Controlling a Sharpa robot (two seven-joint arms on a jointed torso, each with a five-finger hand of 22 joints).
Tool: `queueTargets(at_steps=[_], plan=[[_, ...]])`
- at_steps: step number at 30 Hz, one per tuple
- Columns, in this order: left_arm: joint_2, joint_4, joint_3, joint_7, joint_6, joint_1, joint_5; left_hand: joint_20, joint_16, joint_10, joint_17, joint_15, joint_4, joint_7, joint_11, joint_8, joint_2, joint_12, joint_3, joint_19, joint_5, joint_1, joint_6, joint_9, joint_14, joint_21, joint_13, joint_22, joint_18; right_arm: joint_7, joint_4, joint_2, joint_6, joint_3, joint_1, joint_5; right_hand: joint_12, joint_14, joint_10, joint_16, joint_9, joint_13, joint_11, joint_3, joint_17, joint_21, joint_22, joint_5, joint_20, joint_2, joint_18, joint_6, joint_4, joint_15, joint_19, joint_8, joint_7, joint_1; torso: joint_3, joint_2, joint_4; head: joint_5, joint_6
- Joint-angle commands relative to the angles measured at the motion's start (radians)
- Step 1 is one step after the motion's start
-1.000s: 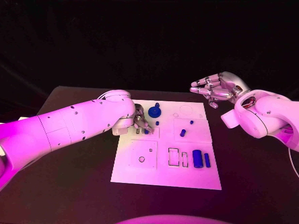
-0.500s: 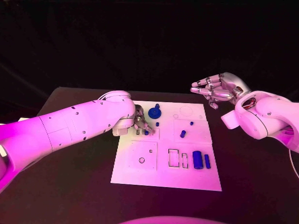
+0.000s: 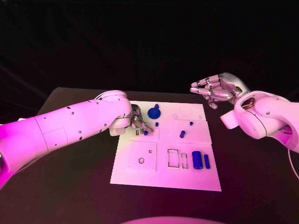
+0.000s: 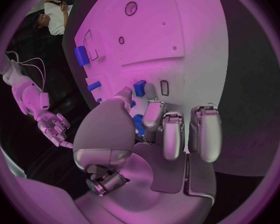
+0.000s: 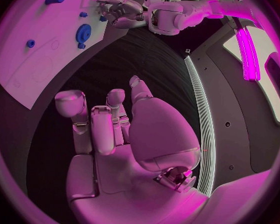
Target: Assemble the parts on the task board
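Blue gear (image 3: pixel 154 112) and pegs (image 3: pixel 181 134) on white task board (image 3: pixel 190 177), beside left hand (image 3: pixel 138 122).

The black table (image 3: pixel 68 177) carries the white task board (image 3: pixel 190 175).

left hand (image 3: pixel 138 122): low over the task board's (image 3: pixel 190 179) far left part, fingers down among small blue parts, a blue block (image 4: pixel 139 88) just ahead of the fingertips (image 4: pixel 156 112).
gear (image 3: pixel 154 112): blue, just beside that hand, crowding its inner side.
right hand (image 3: pixel 217 89): raised off the board's far right corner, bare black table (image 3: pixel 257 177) beneath it.
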Motion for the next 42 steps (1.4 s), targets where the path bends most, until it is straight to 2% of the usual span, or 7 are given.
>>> queueTargets(at_steps=[1,8,17,23,30,38,42], plan=[[-0.009,0.002,0.005,-0.016,-0.024,0.0,-0.014,-0.006,0.002,0.001,0.263,-0.007,0.002,0.002,-0.001,0.006,0.009,-0.005,-0.012,0.074,-0.007,-0.002,0.0,0.0,0.107,0.007,-0.008,0.198,-0.02,0.003,-0.006,0.002,0.011,0.0,-0.001,-0.009,-0.006,0.042,-0.009,-0.005,-0.001,-0.002,0.0,-0.008,0.0,-0.006,-0.001,0.004,0.001,-0.001,0.021,-0.008,0.0,-0.003,-0.006,0.007,0.001,-0.002,0.0003,-0.001,0.0012,0.003,0.006],[-0.021,0.015,0.015,-0.014,-0.04,0.013,-0.012,-0.005,0.002,-0.004,0.263,-0.006,0.004,0.003,0.001,0.008,0.016,-0.01,-0.062,0.074,-0.018,-0.023,-0.005,0.004,0.107,0.007,-0.013,0.198,-0.02,0.002,-0.016,0.004,0.012,0.0,-0.001,-0.01,-0.006,0.042,-0.01,-0.006,-0.001,-0.002,0.0,-0.009,-0.001,-0.007,-0.002,0.003,0.001,-0.002,0.021,-0.008,-0.001,-0.003,-0.006,0.007,0.001,-0.001,0.0003,-0.002,0.0018,0.005,0.007],[-0.042,0.03,0.022,-0.015,-0.018,0.037,-0.001,-0.005,0.002,-0.009,0.263,-0.006,0.002,0.004,0.001,0.008,0.024,-0.018,-0.073,0.07,-0.023,-0.015,-0.009,0.005,0.107,-0.001,-0.022,0.19,-0.018,0.002,-0.023,0.007,0.015,0.0,-0.001,-0.009,-0.007,0.041,-0.01,-0.006,-0.001,-0.003,0.0,-0.01,-0.001,-0.008,-0.004,0.001,0.001,-0.003,0.021,-0.008,-0.001,-0.003,-0.007,0.007,0.001,0.0,0.0013,-0.001,0.0013,0.003,0.01],[-0.049,0.023,0.025,-0.01,0.009,0.066,0.013,0.0,0.002,-0.031,0.263,0.001,0.001,0.015,0.01,-0.012,0.035,-0.046,-0.099,0.064,-0.021,0.01,-0.035,-0.004,0.107,-0.012,-0.05,0.18,-0.014,0.003,-0.03,0.012,0.017,-0.001,-0.001,-0.008,-0.006,0.041,-0.01,-0.007,-0.001,-0.003,0.001,-0.011,-0.002,-0.008,-0.004,0.0,0.002,-0.003,0.021,-0.009,0.0,-0.003,-0.007,0.007,0.001,-0.001,0.0012,-0.001,0.0024,0.005,0.014],[-0.012,-0.07,0.025,0.034,0.012,0.095,-0.037,0.014,0.002,-0.081,0.263,0.018,-0.005,0.038,0.03,-0.059,0.049,-0.117,-0.12,0.051,0.002,0.072,-0.068,-0.046,0.107,-0.039,-0.123,0.154,-0.007,0.001,-0.033,0.016,0.019,-0.002,-0.001,-0.008,-0.006,0.041,-0.01,-0.007,-0.001,-0.003,0.001,-0.012,-0.002,-0.009,-0.004,0.0,0.002,-0.002,0.021,-0.009,0.001,-0.003,-0.007,0.007,0.001,-0.001,0.0009,-0.001,0.0014,0.007,0.014],[0.042,-0.189,0.023,0.072,0.038,0.102,-0.076,0.017,0.002,-0.077,0.263,0.019,0.0,0.039,0.031,-0.063,0.047,-0.112,-0.128,0.053,0.001,0.077,-0.064,-0.052,0.107,-0.035,-0.119,0.159,-0.008,0.0,-0.037,0.025,0.023,-0.002,-0.001,-0.008,-0.006,0.041,-0.01,-0.007,-0.001,-0.003,0.001,-0.012,-0.002,-0.009,-0.004,0.0,0.002,-0.002,0.021,-0.009,0.001,-0.003,-0.007,0.007,0.001,-0.001,-0.001,0.001,0.0005,0.013,0.016],[0.067,-0.242,0.017,0.079,0.054,0.103,-0.066,0.018,0.002,-0.073,0.263,0.019,0.002,0.038,0.031,-0.062,0.052,-0.107,-0.13,0.056,0.0,0.077,-0.058,-0.055,0.107,-0.031,-0.115,0.164,-0.009,0.0,-0.037,0.027,0.024,-0.002,-0.001,-0.008,-0.006,0.041,-0.01,-0.007,-0.001,-0.003,0.001,-0.012,-0.002,-0.009,-0.004,0.0,0.002,-0.002,0.021,-0.009,0.001,-0.003,-0.007,0.007,0.001,-0.001,-0.0012,0.0,0.0014,0.012,0.017]])
